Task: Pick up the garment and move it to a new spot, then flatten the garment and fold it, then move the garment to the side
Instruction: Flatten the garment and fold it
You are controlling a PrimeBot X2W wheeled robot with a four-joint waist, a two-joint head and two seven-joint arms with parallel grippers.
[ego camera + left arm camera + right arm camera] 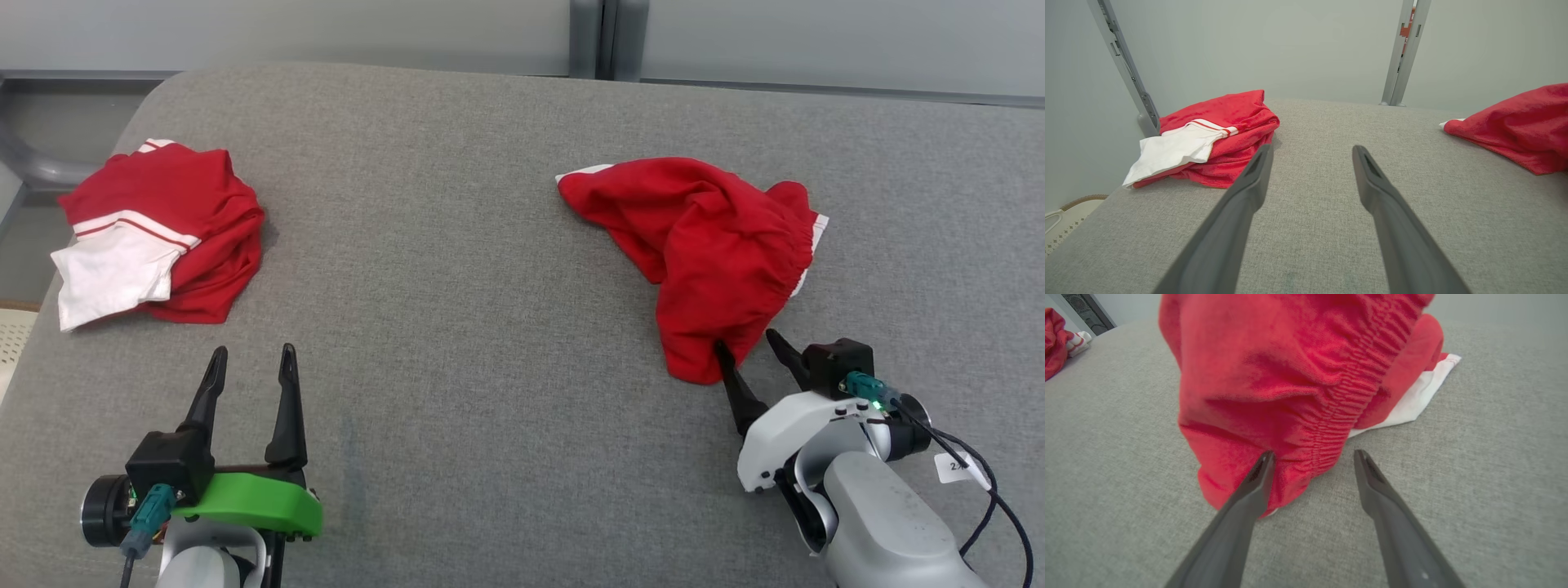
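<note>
A crumpled red garment [706, 245] with white trim lies on the right of the grey table; it also fills the upper part of the right wrist view [1290, 384] and shows at the right edge of the left wrist view [1523, 126]. My right gripper [747, 345] [1312, 455] stands open at the garment's near corner, its left finger against the cloth by the gathered waistband, its right finger over bare table. My left gripper [253, 355] [1310, 149] is open above bare table at the lower left, holding nothing.
A second red and white garment [159, 233] [1208, 136] lies bunched at the table's far left, near the rounded corner. The grey padded table [457, 269] stretches between the two garments. Grey upright posts [1400, 53] and a pale wall stand behind it.
</note>
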